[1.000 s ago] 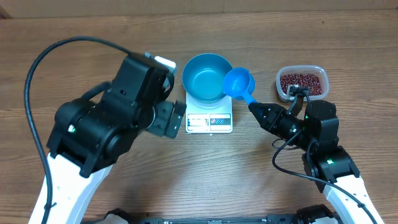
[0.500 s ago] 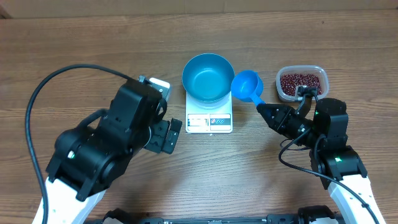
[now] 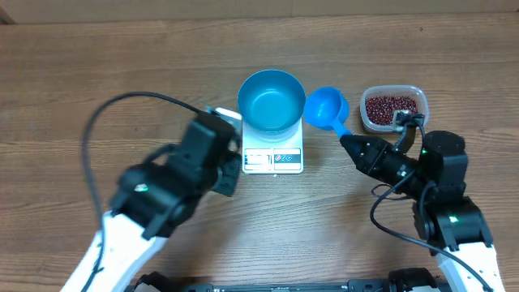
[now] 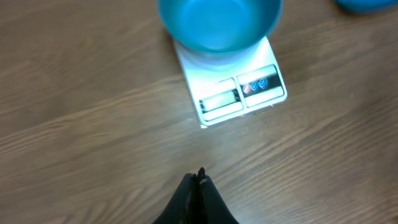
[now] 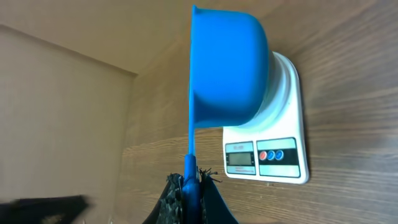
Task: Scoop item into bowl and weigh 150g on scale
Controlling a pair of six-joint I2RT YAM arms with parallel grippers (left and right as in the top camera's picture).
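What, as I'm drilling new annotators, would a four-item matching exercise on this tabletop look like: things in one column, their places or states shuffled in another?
1 bowl
2 scoop
3 beans
4 left end effector

A in the clear tub
B shut, holding nothing
C on the scale
D gripped by the right end effector

Pairs: 1-C, 2-D, 3-A, 4-B

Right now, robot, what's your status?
Left gripper shut, empty. Right gripper shut on small blue handled scoop, empty. Round deep blue bowl empty on white square scale. Nothing blocking.
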